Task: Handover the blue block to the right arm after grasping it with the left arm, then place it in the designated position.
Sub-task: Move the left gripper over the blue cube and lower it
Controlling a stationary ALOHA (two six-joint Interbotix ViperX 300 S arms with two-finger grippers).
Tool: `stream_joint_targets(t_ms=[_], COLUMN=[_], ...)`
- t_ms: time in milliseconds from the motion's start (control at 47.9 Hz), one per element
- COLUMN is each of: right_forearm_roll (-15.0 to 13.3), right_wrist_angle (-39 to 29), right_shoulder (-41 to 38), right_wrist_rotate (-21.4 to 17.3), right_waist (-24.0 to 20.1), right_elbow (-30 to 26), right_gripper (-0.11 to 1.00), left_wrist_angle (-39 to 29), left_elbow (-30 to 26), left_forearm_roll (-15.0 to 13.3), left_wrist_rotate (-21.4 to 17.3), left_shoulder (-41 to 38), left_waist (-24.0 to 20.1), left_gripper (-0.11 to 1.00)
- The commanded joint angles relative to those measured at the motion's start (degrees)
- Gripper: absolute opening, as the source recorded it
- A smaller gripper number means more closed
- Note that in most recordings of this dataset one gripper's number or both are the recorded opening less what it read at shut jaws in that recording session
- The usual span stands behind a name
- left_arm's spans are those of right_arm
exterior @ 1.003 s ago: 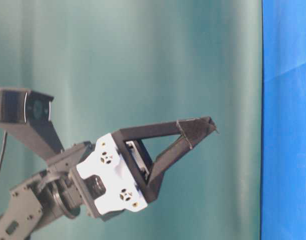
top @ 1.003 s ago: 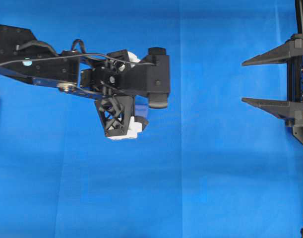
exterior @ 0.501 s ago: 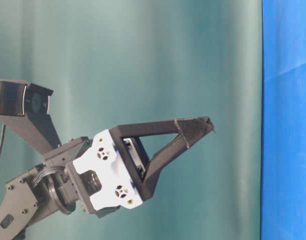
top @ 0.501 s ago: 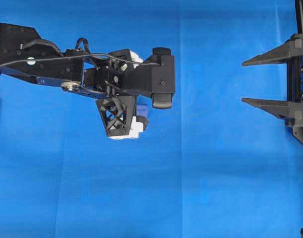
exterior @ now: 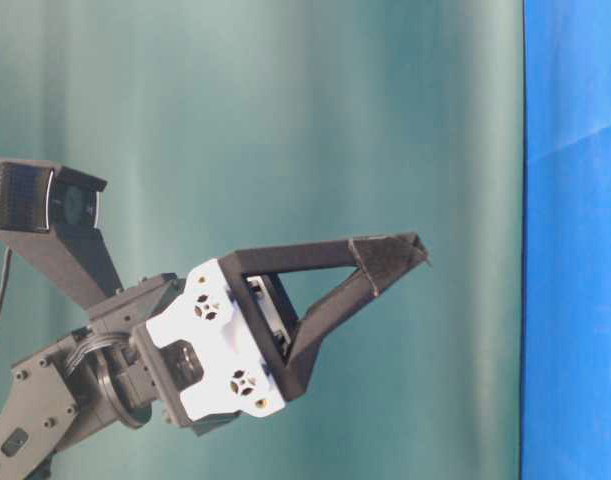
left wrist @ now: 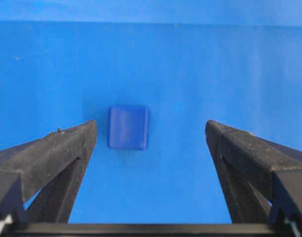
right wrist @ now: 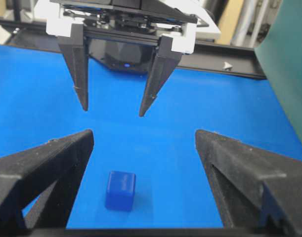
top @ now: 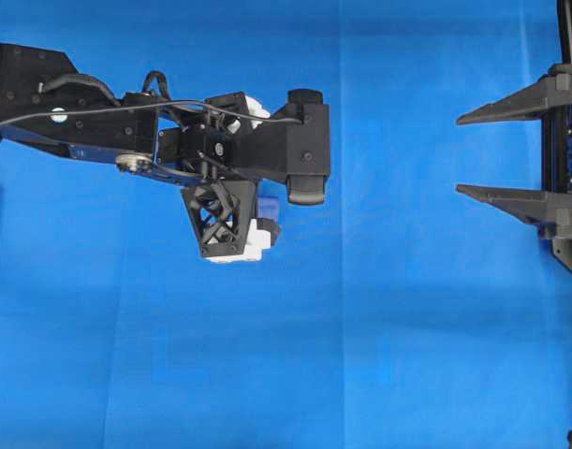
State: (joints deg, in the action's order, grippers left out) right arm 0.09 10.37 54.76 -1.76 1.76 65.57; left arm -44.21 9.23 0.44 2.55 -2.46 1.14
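Note:
The blue block (left wrist: 128, 127), a small deep-blue cube, lies on the blue cloth (left wrist: 155, 59). My left gripper (left wrist: 151, 129) hangs over it, open, with the block between the fingers and nearer the left finger (left wrist: 66, 148), touching neither. From overhead, the block (top: 269, 199) peeks out beside the left gripper (top: 231, 217). The right gripper (top: 459, 154) stands open at the far right, empty. Its wrist view shows the block (right wrist: 120, 190) on the cloth below the white-bracketed left gripper (right wrist: 113, 108). No mark for the designated position shows.
Plain blue cloth (top: 379, 355) covers the table, with a faint vertical fold near the middle. A green backdrop (exterior: 285, 120) stands behind the left gripper (exterior: 395, 255) in the table-level view. A black rail (right wrist: 230, 66) runs along the cloth's far edge.
The left arm shifted slightly to the right over the block in the first half second, then held still. The right arm has not moved. Both grippers stayed open.

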Motion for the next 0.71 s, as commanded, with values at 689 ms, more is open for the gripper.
stream_joint_targets(t_ms=[689], right_forearm_roll=[-0.1], right_wrist_angle=[0.4], right_shoulder=[-0.8], right_wrist_rotate=[-0.1], right_waist=[0.2], right_elbow=[-1.4], right_gripper=[0.97], left_wrist_angle=[6.3], left_elbow=[4.8], left_forearm_roll=[0.1], left_wrist_rotate=[0.3], left_shoulder=[0.7], left_waist=[-0.3], left_gripper=[0.93])
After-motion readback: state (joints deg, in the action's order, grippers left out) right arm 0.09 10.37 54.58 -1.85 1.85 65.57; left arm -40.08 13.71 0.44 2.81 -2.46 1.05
